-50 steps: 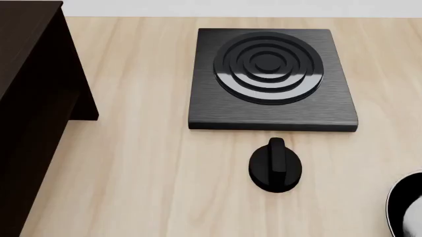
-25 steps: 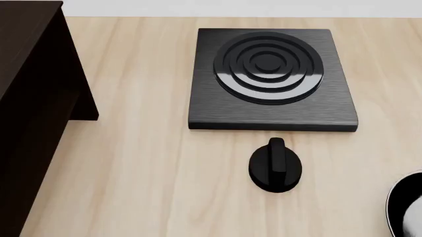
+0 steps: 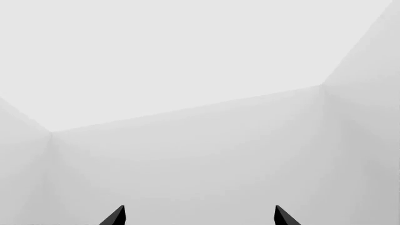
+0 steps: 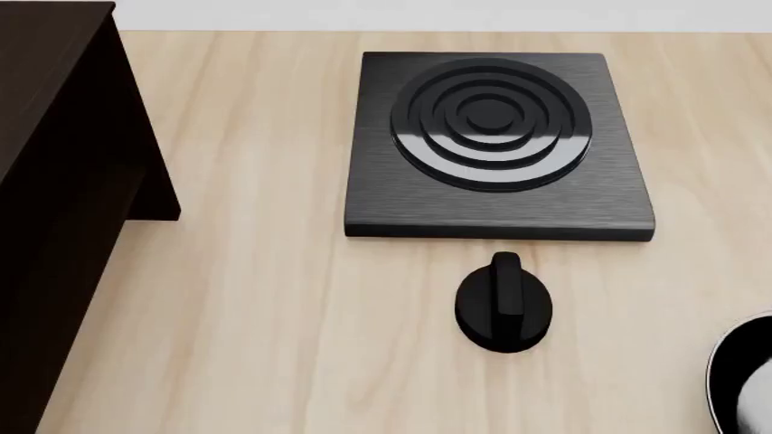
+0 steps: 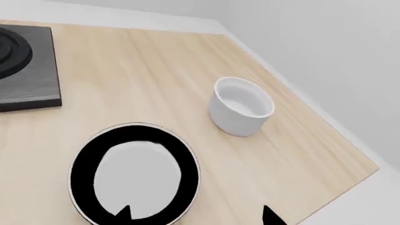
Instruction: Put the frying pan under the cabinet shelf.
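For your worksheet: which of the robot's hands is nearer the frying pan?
Right. The right hand hovers just above the frying pan, fingertips framing its rim. The left hand faces only blank walls, with no pan in its view.

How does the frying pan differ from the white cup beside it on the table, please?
The frying pan is black, wide and shallow with a thin silvery rim; the white cup is narrower with taller walls. The pan's inside is glossy, the cup's matte. Both are round, upright and apparently empty.

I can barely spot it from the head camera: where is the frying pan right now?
The frying pan sits on the wooden table at the head view's lower right edge, right of the knob; in the right wrist view it lies beside a white cup.
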Available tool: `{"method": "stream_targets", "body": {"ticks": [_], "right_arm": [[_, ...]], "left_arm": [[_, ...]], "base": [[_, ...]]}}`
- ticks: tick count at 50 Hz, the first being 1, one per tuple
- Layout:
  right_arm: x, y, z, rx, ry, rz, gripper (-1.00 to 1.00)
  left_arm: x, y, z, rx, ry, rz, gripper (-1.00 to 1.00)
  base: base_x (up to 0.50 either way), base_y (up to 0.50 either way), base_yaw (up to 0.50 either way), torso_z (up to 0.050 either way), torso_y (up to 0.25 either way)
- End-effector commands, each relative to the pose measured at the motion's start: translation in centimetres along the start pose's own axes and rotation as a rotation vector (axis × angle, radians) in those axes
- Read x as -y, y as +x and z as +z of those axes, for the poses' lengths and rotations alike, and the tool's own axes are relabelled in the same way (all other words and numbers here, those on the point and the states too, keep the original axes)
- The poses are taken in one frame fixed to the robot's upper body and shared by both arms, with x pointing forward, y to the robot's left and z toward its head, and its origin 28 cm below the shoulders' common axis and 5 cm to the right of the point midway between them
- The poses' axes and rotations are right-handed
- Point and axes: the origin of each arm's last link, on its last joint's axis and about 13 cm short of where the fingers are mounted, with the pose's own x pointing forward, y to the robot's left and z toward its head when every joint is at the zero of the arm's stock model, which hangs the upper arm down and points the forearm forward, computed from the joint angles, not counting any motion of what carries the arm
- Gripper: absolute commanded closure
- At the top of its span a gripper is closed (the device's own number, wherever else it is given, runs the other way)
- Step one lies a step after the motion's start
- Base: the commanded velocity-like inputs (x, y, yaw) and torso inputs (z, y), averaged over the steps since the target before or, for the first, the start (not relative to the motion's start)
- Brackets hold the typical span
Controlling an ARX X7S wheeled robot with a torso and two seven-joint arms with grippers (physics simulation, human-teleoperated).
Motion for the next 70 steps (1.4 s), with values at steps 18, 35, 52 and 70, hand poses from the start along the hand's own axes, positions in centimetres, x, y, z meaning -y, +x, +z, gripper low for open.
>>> {"method": "stream_targets", "body": {"ticks": [18,35,52,70], "right_arm": [[-1.9,0.9,-2.1,-0.086,-0.063,0.118,-1.0],[-3.4,2.9,-3.8,-0.155,-0.061,0.158,-1.0],[-4.1,3.9,-5.4,-0.226,-0.048,0.172,-1.0],[-4.3,4.6,-7.3,-0.281,-0.031,0.168,-1.0]], "left_arm": [[-0.1,-0.2,0.1,0.0,0.008,0.001,-1.0],[-0.2,-0.3,0.0,-0.007,0.016,0.003,-1.0],[-0.2,-0.3,-0.1,-0.011,0.021,0.0,-1.0],[-0.2,-0.4,0.0,-0.013,0.021,-0.002,-1.0]], "base": [[0.0,0.0,0.0,0.0,0.0],[0.0,0.0,0.0,0.0,0.0],[0.0,0.0,0.0,0.0,0.0],[0.0,0.0,0.0,0.0,0.0]]}}
